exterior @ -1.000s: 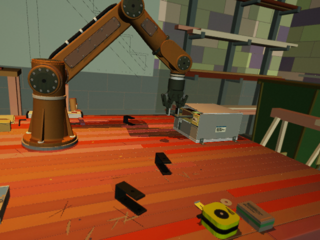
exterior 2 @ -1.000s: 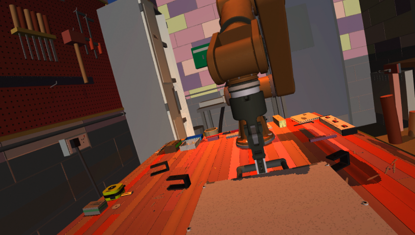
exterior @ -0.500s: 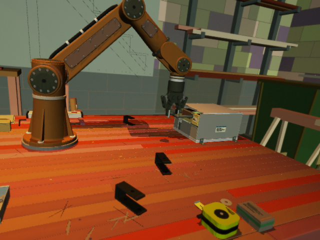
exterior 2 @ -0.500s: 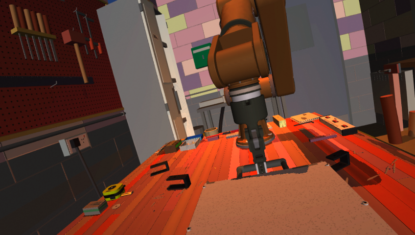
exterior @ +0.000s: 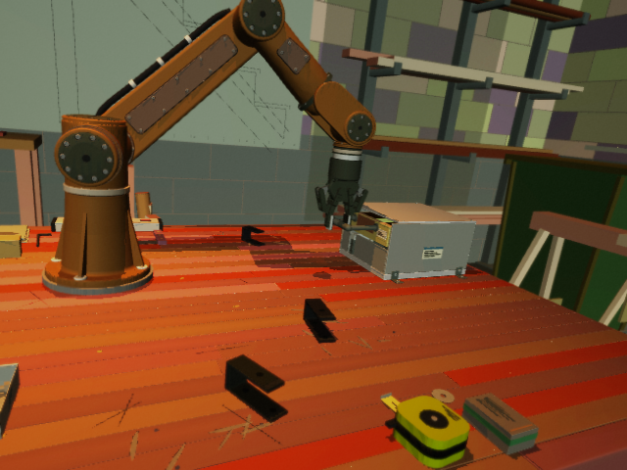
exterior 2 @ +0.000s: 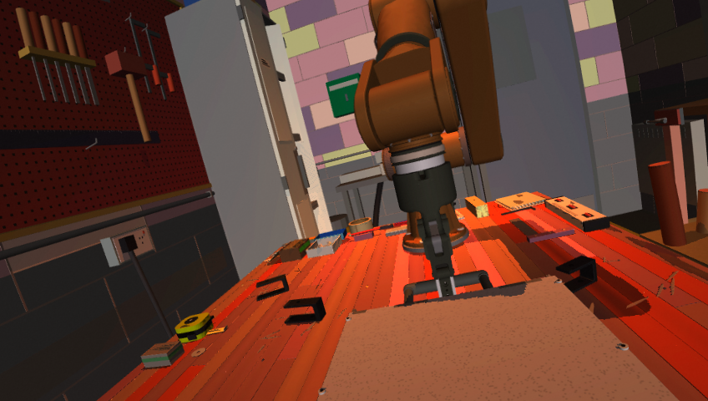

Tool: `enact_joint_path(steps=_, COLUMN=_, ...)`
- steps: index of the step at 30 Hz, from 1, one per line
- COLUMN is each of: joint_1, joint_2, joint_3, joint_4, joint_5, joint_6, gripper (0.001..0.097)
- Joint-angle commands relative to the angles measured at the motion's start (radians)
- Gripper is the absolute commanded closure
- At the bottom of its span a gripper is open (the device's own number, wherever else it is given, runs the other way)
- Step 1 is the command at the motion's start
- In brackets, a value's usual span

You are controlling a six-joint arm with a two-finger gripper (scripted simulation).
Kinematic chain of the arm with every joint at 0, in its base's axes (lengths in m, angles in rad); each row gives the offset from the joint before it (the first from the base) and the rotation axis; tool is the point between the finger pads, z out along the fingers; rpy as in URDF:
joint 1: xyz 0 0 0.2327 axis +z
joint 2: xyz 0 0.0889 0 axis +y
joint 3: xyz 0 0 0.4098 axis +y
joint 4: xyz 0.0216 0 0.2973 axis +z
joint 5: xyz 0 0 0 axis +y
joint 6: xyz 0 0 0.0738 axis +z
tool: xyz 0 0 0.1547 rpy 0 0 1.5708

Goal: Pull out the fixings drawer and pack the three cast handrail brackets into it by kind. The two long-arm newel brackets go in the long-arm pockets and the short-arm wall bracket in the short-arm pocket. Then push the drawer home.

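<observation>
The fixings drawer [exterior: 372, 228] sits in a grey cabinet [exterior: 415, 240] at the bench's far right, its front a little way out. A dark bar handle [exterior: 357, 227] [exterior 2: 447, 283] runs across the drawer front. My gripper [exterior: 340, 221] [exterior 2: 443, 284] comes down from above and stands open around that handle, gripping nothing. Three black cast brackets lie on the bench. One [exterior: 251, 387] [exterior 2: 272, 286] is nearest the front edge. One [exterior: 318, 318] [exterior 2: 304, 309] lies mid-bench. One [exterior: 251, 235] [exterior 2: 578, 272] lies at the back, left of the cabinet.
The cabinet's brown top [exterior 2: 492, 343] fills the foreground of the second side camera. A yellow tape measure [exterior: 430, 429] and a small block [exterior: 500, 422] lie at the front edge. The arm's base [exterior: 96, 238] stands at the left. A green panel and trestle [exterior: 572, 243] stand right.
</observation>
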Motion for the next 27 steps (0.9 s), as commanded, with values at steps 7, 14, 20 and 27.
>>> enact_joint_path(steps=7, joint_1=0.000, joint_2=-0.001, joint_3=-0.001, joint_4=0.000, joint_5=0.000, joint_6=0.000, gripper=0.0511)
enact_joint_path(steps=14, joint_1=0.000, joint_2=-0.001, joint_3=-0.001, joint_4=0.000, joint_5=0.000, joint_6=0.000, gripper=0.0651)
enact_joint_path(steps=20, joint_1=0.000, joint_2=-0.001, joint_3=-0.001, joint_4=0.000, joint_5=0.000, joint_6=0.000, gripper=0.0771)
enact_joint_path(steps=27, joint_1=0.000, joint_2=-0.001, joint_3=-0.001, joint_4=0.000, joint_5=0.000, joint_6=0.000, gripper=0.0901)
